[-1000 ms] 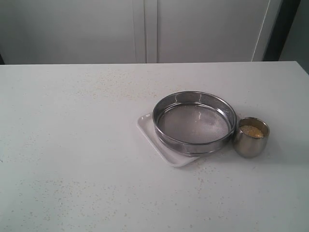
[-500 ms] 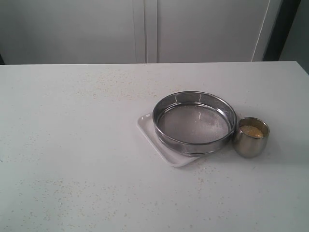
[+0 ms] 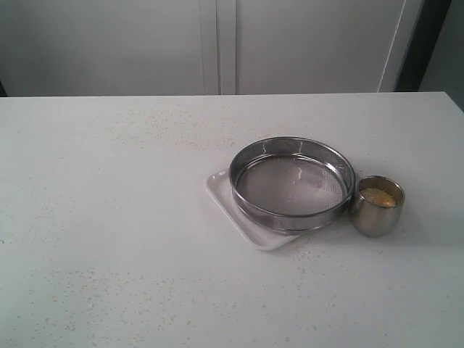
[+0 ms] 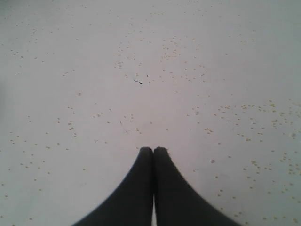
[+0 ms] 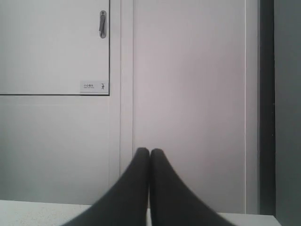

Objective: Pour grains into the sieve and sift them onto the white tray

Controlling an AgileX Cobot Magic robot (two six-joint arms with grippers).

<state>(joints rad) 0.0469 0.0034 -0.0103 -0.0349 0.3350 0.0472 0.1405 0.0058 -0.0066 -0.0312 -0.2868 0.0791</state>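
The round steel sieve (image 3: 292,184) rests on the white tray (image 3: 227,201), right of the table's middle; its mesh holds no heap. Just to its right stands a small steel cup (image 3: 376,205) holding the golden-yellow grains (image 3: 378,196). Neither arm shows in the exterior view. My left gripper (image 4: 153,150) is shut with nothing in it, looking down on bare speckled tabletop. My right gripper (image 5: 150,151) is also shut and empty, pointing at the cabinet wall above the table's edge. No task object appears in either wrist view.
Stray yellow specks (image 4: 171,51) are scattered over the white table (image 3: 109,217). Grey cabinet doors (image 3: 217,43) stand behind the table; a door handle (image 5: 102,23) shows in the right wrist view. A dark strip (image 3: 417,43) runs at the far right.
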